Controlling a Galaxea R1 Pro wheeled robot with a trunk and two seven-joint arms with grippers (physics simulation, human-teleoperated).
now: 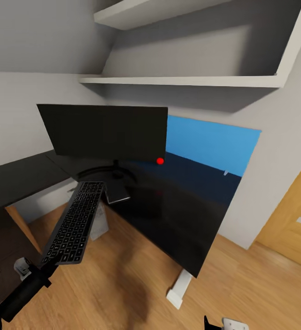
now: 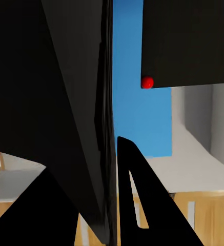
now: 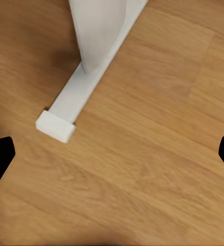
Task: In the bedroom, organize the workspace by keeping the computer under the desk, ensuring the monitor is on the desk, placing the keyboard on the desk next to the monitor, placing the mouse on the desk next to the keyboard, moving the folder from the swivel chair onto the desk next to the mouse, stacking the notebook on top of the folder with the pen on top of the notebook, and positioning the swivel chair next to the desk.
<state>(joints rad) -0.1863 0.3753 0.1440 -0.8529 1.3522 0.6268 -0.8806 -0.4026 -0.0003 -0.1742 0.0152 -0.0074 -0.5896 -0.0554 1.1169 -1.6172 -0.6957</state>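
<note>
monitor on desk, notebook before its stand, blue panel behind

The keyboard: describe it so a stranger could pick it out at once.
Start at the long black desk with the wide black monitor on it. In front of the monitor's stand, the keyboard hangs out past the desk edge over the wooden floor, held by the left gripper. It is the only flat black slab covered in rows of keys.
</note>
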